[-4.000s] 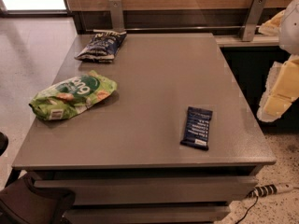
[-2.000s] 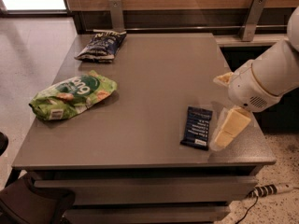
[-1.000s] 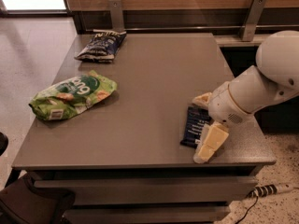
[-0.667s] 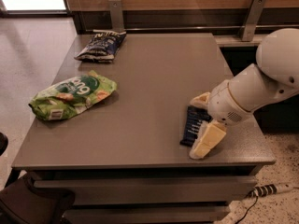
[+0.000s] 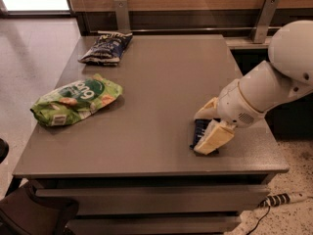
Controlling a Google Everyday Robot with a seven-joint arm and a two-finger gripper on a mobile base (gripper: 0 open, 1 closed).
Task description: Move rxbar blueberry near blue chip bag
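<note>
The rxbar blueberry [image 5: 198, 131], a small dark-blue bar, lies near the front right corner of the grey table [image 5: 161, 77], mostly hidden by my hand. My gripper [image 5: 208, 125] is down over the bar, closed, with one pale finger at its far end and the other at its near end [image 5: 213, 139]. The blue chip bag [image 5: 105, 48], crinkled navy with pale print, lies at the table's far left corner, well away from the bar and the gripper.
A larger light-green bag [image 5: 76, 101] lies on the left side of the table. A wooden wall with metal brackets [image 5: 122, 13] runs behind. A power strip [image 5: 286, 199] lies on the floor at right, and a dark chair [image 5: 34, 214] stands at bottom left.
My arm came in from the right and lowered over the bar. In the last second the near finger has drawn closer to the bar. The bar and both bags have not moved.
</note>
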